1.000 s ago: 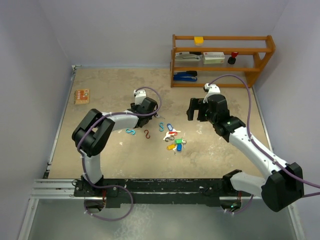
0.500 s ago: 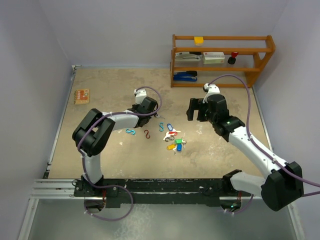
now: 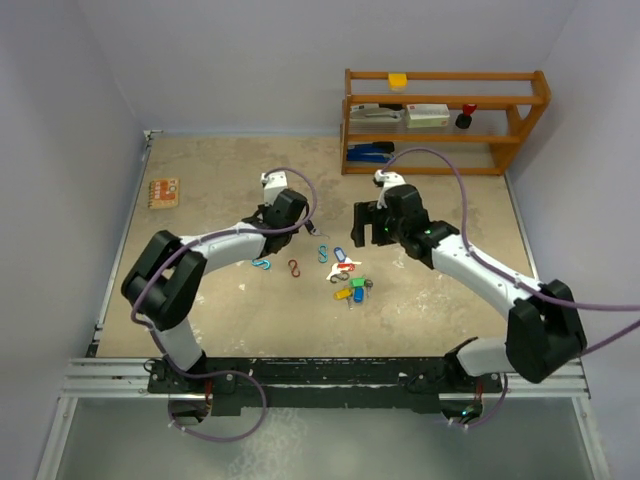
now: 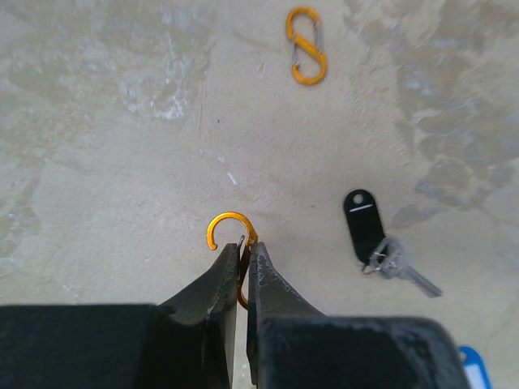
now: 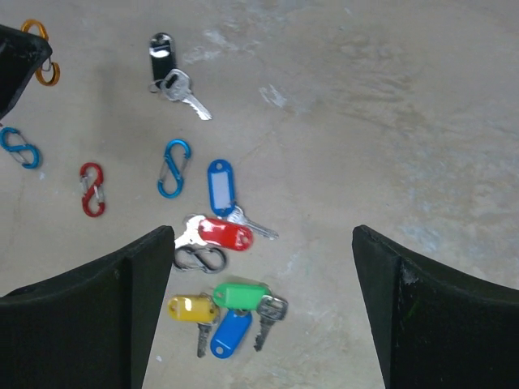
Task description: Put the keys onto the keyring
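Now the right gripper [image 5: 263, 237] has swung toward the keys [image 5: 225, 234], open, while the left gripper [image 4: 245, 247] clenches an orange clip [image 4: 229, 215] at its tips, perhaps thinly, so it may twist out.

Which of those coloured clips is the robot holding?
The orange clip pinched in the left gripper; the second orange clip, blue clips and red clip lie loose.

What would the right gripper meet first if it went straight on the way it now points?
Likely the red-tagged key in the key cluster, or the table just beside it; depth is unclear.
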You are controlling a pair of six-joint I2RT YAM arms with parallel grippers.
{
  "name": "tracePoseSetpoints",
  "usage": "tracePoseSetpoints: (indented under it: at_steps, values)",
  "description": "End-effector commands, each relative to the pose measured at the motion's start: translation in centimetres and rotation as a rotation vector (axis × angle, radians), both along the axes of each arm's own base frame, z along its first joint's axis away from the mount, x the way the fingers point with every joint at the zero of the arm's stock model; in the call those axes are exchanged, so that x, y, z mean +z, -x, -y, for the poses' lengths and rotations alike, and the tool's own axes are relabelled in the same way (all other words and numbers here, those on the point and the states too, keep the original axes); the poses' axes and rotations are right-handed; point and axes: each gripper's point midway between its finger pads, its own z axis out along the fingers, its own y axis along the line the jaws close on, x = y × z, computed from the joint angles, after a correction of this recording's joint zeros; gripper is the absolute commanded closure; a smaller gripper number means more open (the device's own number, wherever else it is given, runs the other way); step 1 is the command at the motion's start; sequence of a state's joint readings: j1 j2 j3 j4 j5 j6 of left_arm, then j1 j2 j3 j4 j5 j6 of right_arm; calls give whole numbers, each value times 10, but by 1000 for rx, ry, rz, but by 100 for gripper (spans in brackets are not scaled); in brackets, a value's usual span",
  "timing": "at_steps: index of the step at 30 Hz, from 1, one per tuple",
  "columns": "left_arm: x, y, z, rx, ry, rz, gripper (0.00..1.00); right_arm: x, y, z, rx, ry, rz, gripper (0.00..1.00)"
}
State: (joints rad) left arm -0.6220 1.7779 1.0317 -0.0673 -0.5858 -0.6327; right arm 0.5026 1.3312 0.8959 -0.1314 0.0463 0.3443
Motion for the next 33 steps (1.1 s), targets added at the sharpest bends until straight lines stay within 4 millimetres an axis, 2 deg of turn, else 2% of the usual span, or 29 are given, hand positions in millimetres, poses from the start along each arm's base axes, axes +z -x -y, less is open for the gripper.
tracePoseSetpoints:
  at_steps: [1,5,8,12,15,20,24,27,30,33]
  values:
    - [57,-3,1,-29,56,107,100,29,-21,-43,83,-36,71,9]
    - [77,1,1,-48,77,127,100,19,-36,-68,112,-26,54,14]
    - [90,5,-4,-44,77,141,100,6,-48,-84,145,-10,26,21]
    - [107,10,-15,-26,56,160,100,-7,-63,-99,180,11,16,32]
    - [115,14,-21,-15,62,174,100,-13,-69,-107,186,13,5,35]
    - [108,13,-8,-94,101,182,100,-10,-67,-92,85,6,16,36]
    - [87,10,0,-130,80,141,100,-5,-50,-76,24,-16,-6,34]
    - [69,6,7,-139,76,98,100,6,-44,-62,-20,-3,17,31]
    - [56,2,16,-144,93,81,100,13,-39,-47,-66,24,28,24]
    - [49,-1,23,-123,93,86,100,22,-34,-36,-98,34,48,12]
